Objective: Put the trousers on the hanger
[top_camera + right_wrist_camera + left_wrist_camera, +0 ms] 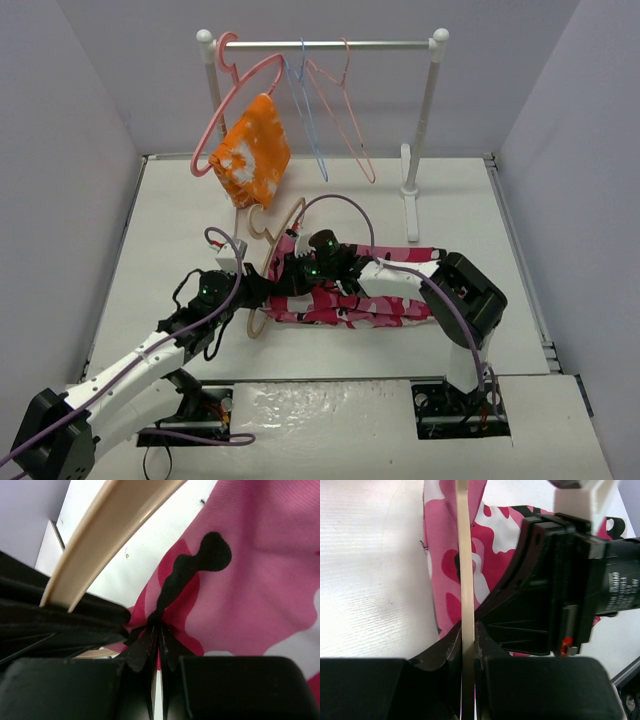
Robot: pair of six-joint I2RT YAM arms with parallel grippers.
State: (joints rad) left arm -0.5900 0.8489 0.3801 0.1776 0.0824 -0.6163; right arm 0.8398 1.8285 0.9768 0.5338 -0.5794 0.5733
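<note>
Hanger left hand, trousers right hand

The trousers lie across the middle of the surface, stretched along the 3-to-9 o'clock line. The hanger lies at their 9 o'clock end, running from 12 to 6 o'clock with its hook toward 12. The left end effector reaches in from 7 o'clock and clamps the hanger's bar. The right end effector reaches from 3 o'clock above the trousers and pinches their fabric just beside the hanger. At 12 o'clock, at the far edge, stands the rack. On its rail a thick hanger carrying a cloth hangs toward 9 o'clock, and the wire hangers hang just to its 3 o'clock side.
</note>
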